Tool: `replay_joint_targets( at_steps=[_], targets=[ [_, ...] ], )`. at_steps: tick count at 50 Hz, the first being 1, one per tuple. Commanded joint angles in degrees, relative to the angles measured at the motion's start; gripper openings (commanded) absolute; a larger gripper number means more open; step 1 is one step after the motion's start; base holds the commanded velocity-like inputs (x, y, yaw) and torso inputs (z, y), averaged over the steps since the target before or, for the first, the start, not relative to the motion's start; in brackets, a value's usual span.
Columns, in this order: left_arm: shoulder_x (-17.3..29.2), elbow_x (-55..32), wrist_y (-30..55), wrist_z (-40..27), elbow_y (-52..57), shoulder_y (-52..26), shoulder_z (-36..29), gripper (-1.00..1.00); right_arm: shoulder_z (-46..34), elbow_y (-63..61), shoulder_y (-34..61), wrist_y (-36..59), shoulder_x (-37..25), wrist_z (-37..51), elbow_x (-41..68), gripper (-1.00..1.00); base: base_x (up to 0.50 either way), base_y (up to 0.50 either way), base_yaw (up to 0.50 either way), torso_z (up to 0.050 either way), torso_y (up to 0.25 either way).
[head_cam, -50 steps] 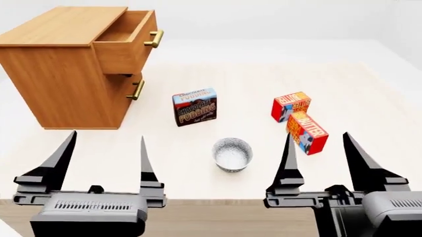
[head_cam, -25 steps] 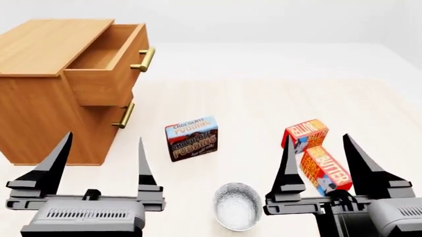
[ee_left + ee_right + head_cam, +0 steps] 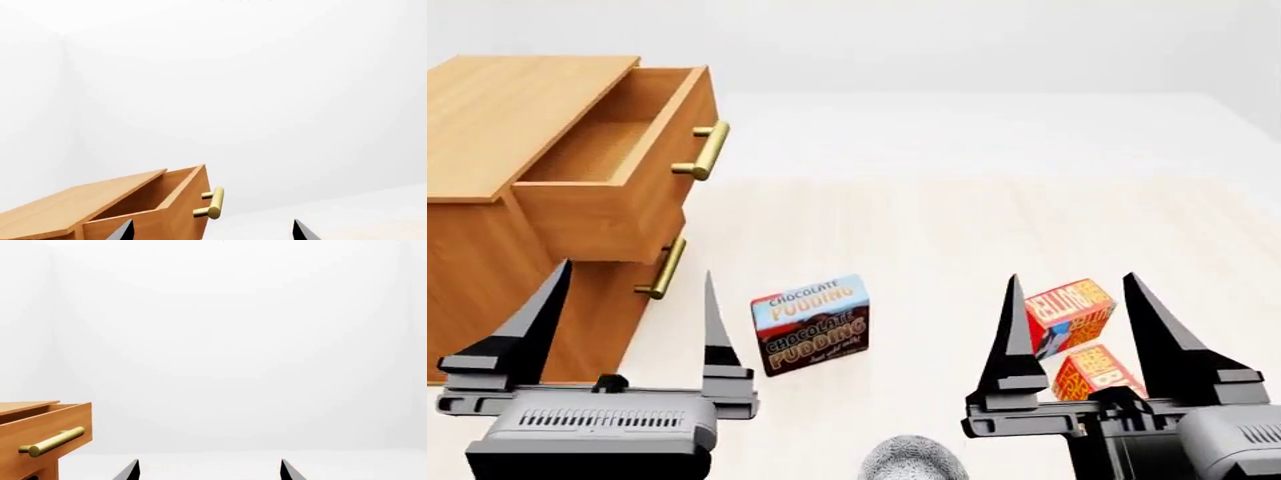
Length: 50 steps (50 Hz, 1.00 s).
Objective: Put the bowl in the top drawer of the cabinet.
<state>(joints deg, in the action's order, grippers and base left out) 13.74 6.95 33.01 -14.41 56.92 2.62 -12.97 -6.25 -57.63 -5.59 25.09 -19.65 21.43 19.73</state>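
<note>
Standing pulled out from the cabinet (image 3: 481, 110), the top drawer (image 3: 607, 175) shows its bare wooden floor, with its brass bar handle (image 3: 701, 150) on the front panel. Below it, the lower drawer's handle (image 3: 663, 268) sits against the cabinet front. The bowl (image 3: 910, 460) lies on the pale table (image 3: 961, 230) well away from the cabinet, on the side the drawer fronts face, and only its grey-and-white speckled rim shows at the head view's lower edge. Between the bowl and the cabinet stands a chocolate pudding box (image 3: 811, 323), upright and apart from both. Farther from the cabinet than the bowl, two red-and-orange boxes (image 3: 1070, 312) sit close together, partly hidden behind the right gripper (image 3: 1070, 325). That gripper hangs with its two dark fingers spread wide, holding nothing. The left gripper (image 3: 627, 315) hovers just in front of the cabinet, its fingers likewise parted and empty. Neither gripper touches the bowl.
</note>
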Motion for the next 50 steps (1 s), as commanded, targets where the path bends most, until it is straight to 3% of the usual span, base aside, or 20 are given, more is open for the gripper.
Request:
replay_joint_targets(
  at_steps=[1, 3, 6, 10, 13, 16, 21, 28, 37, 42, 50],
  targets=[
    [-4.2, 4.4, 16.2, 10.5, 3.1, -14.2, 0.9, 1.00, 0.3, 0.2, -0.6, -1.4, -0.6, 0.5, 0.6, 1.00, 0.00, 0.00, 0.00, 0.000, 0.000],
    [-12.2, 17.3, 21.6, 25.1, 3.1, -20.3, 1.4, 1.00, 0.5, 0.1, -0.8, -1.6, -0.8, 0.6, 0.8, 1.00, 0.00, 0.00, 0.00, 0.000, 0.000],
    [-13.6, 28.0, 39.3, 36.9, 3.0, -36.5, -3.4, 1.00, 0.7, 0.0, -1.3, -2.0, -1.1, 0.6, 1.0, 1.00, 0.00, 0.00, 0.00, 0.000, 0.000],
    [-12.8, 30.3, 56.6, 43.4, -1.7, -54.9, -5.6, 1.00, 1.3, 0.3, -1.9, -2.8, -1.6, 0.4, 1.7, 1.00, 0.00, 0.00, 0.00, 0.000, 0.000],
    [-13.7, 28.7, 57.0, 46.8, -10.0, -61.8, -1.8, 1.00, 1.9, 0.3, -2.7, -3.8, -1.9, 0.2, 2.2, 1.00, 0.00, 0.00, 0.00, 0.000, 0.000],
    [-13.7, 30.2, 57.0, 50.3, -16.3, -66.9, -1.9, 1.00, 2.3, 1.0, -3.4, -4.8, -2.2, -0.2, 2.5, 1.00, 0.00, 0.00, 0.00, 0.000, 0.000],
    [-13.7, 29.2, 57.0, 49.0, -24.9, -74.6, -3.8, 1.00, 3.0, 1.5, -4.6, -6.2, -2.7, -0.7, 3.1, 1.00, 0.00, 0.00, 0.00, 0.000, 0.000],
    [-13.4, 20.5, 50.6, 40.2, -40.6, -81.3, -4.3, 1.00, 3.9, 0.1, -5.6, -6.3, -3.7, -0.4, 4.0, 1.00, 0.00, 0.00, 0.00, 0.000, 0.000],
    [-13.4, 10.6, 43.2, 32.7, -58.4, -85.1, -5.7, 1.00, 4.5, 0.4, -6.3, -7.7, -4.1, -0.2, 5.0, 1.00, 0.00, 0.00, 0.00, 0.000, 0.000],
    [-13.5, 1.1, 40.2, 28.6, -70.3, -87.7, -3.7, 1.00, 5.2, 1.1, -7.0, -9.3, -4.2, -0.5, 5.5, 1.00, 0.00, 0.00, 0.00, 0.000, 0.000],
    [-13.6, -5.4, 35.8, 21.3, -91.4, -92.6, -4.4, 1.00, 5.3, 3.5, -7.9, -11.7, -3.9, -1.4, 5.4, 1.00, 0.00, 0.00, 0.00, 0.000, 0.000]
  ],
)
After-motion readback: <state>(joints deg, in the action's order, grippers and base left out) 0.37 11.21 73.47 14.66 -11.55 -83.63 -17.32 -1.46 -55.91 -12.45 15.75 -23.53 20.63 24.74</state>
